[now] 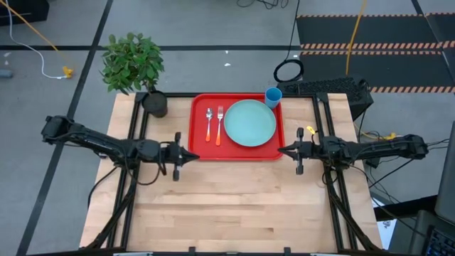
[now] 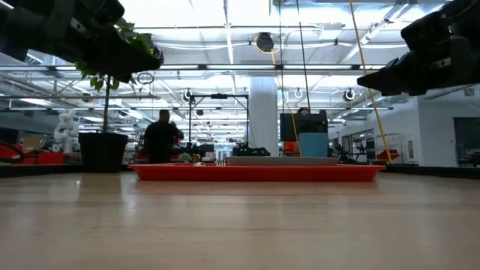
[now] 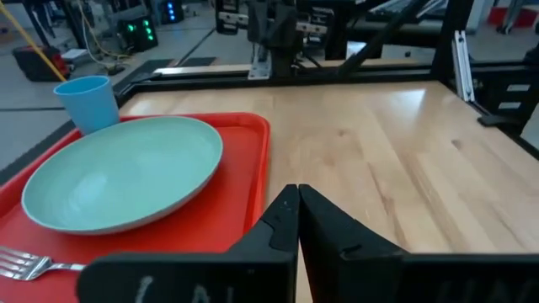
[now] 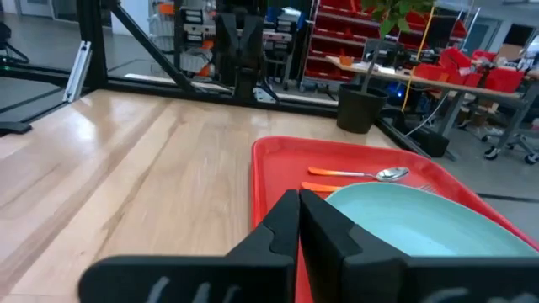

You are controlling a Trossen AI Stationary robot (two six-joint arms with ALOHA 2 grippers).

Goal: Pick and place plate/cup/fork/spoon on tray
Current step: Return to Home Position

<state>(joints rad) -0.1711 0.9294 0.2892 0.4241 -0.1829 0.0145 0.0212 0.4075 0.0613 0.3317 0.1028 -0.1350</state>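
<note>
Tray: the large red rectangular plastic tray point(image 1: 200, 146) lies toward the back of the pale wooden table point(image 1: 234, 210), and all four pieces are gathered on it.
Plate: the round mint-green plate point(image 1: 249, 122) fills the right half of the tray.
Cutlery: the silver fork with the orange handle point(image 1: 220, 122) lies just left of the plate. The silver spoon with the orange handle point(image 1: 209, 122) lies just left of the fork, parallel to it and apart from it.
Cup: the small bright blue cup point(image 1: 273, 96) stands upright at the tray's far right corner, close to the rim. It looks to be inside the rim, though its foot is partly hidden.
Left gripper point(image 1: 193, 154): fingers pressed together with nothing between them, tip just off the tray's spoon-side corner, above the table.
Right gripper point(image 1: 282, 150): likewise closed and empty, tip just off the plate-side corner.
Stage: placing looks complete; only pulling the arms back remains, I judge.
Risk: both tips sit close to the rim, so a dip or an inward swing could knock the tray. That would slide the cutlery together or topple the cup at its corner.
Surroundings: a dark pot point(image 1: 154, 104) holding a leafy green plant point(image 1: 133, 62) stands just beyond the tray's left side.
</note>
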